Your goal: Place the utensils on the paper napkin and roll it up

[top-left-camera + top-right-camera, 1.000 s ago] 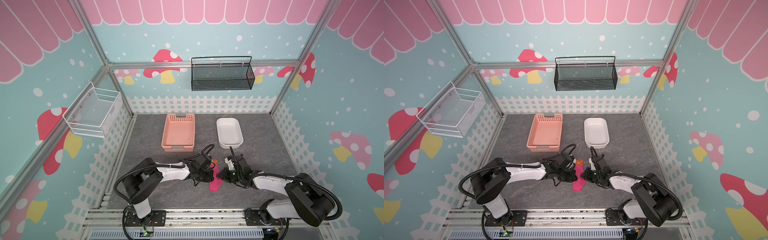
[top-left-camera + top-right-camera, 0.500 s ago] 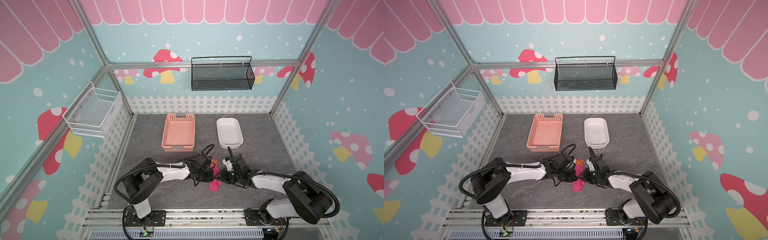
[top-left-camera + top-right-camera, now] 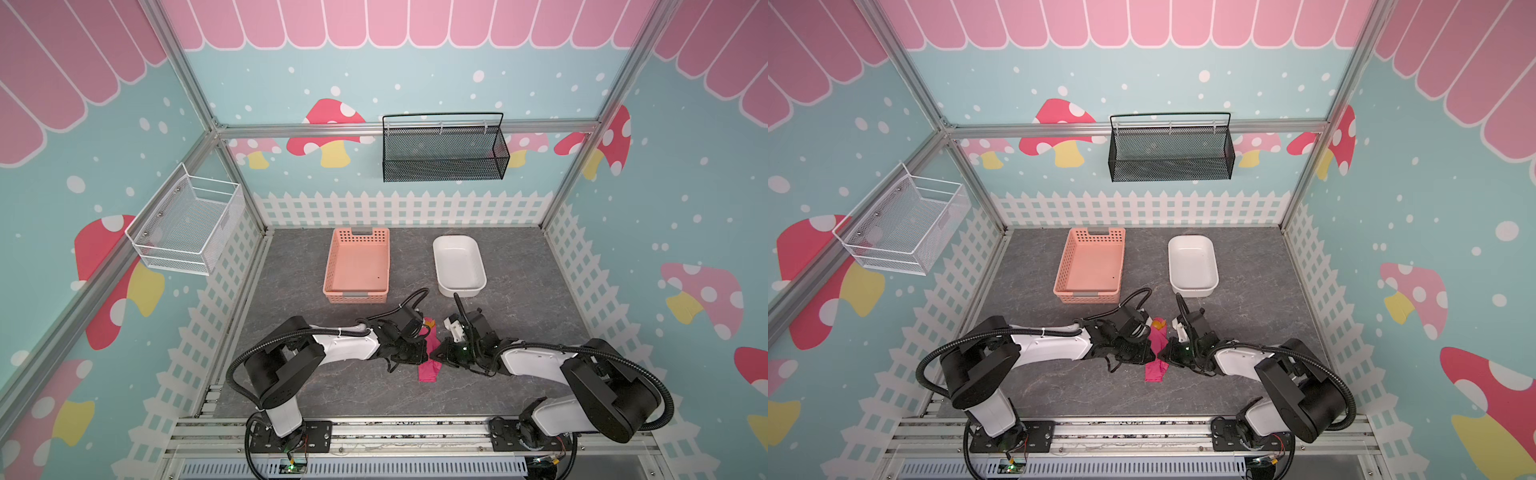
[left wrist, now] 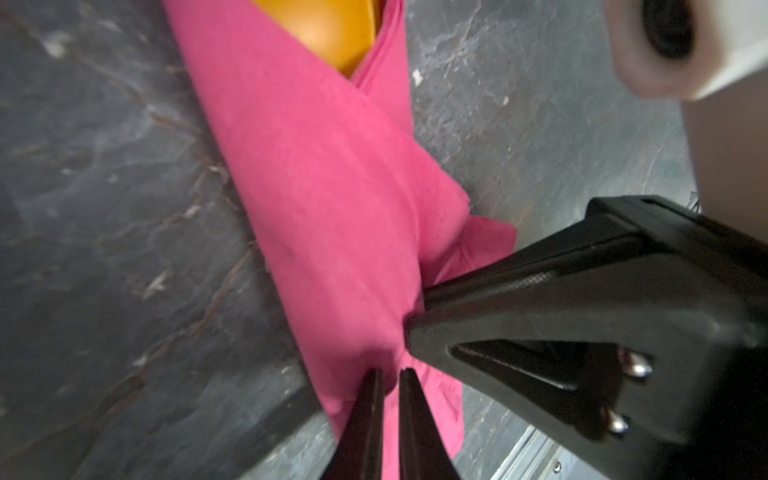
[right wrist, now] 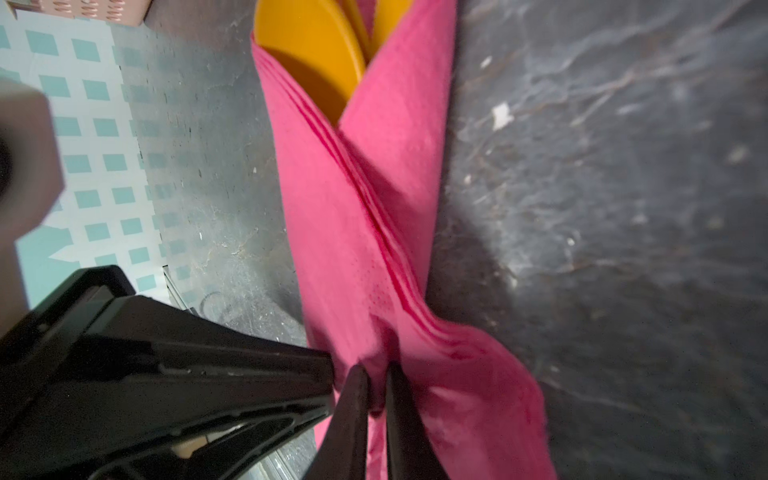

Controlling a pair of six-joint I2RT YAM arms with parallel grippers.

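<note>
Grey marbled table (image 3: 1059,386). In both top views the paper napkin (image 3: 1154,370) lies rolled between the arms. Its long axis runs front to back, and the utensils (image 3: 1158,323) peek out at the far end, toward the pink basket (image 3: 1088,296).

In the left wrist view, the left gripper (image 4: 388,374) is almost closed and nips a napkin fold. In the right wrist view, the right gripper (image 5: 376,374) pinches the roll the same way.

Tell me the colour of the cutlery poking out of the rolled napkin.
Orange-yellow; the cutlery shows best in the right wrist view.
</note>
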